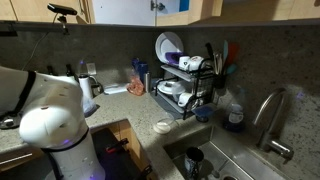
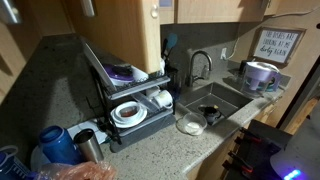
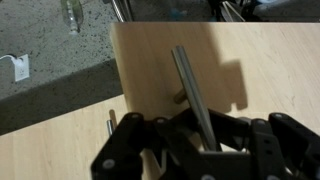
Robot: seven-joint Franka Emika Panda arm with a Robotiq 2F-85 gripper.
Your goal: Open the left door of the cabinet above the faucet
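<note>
**Handling properties.** The left door (image 3: 230, 60) is a flat, rigid wooden panel. It is judged fairly light, and it swings on hinges rather than lifting free. Its face is smooth and offers no purchase. The correct place to take hold is the bar handle (image 3: 190, 90), a slim round metal rod standing off the panel. The rod is hard and probably slick, so it calls for a firm closure across it. The pull should follow the hinge arc so that the rod is not pried sideways.

**Position.** The cabinet (image 2: 120, 35) hangs on the wall above the faucet (image 2: 200, 65) and the dish rack (image 2: 130, 95), well clear of the tabletop (image 2: 185, 150). In the wrist view the door fills the upper right of the frame, directly in front of the end effector (image 3: 205, 145). Grey stone backsplash (image 3: 50, 40) shows past the panel's edge.

**End effector state.** The end effector is clenched around the bar handle, which runs down between its fingers. Contact with the panel face itself cannot be confirmed. How far the door stands from the cabinet front cannot be determined.
</note>
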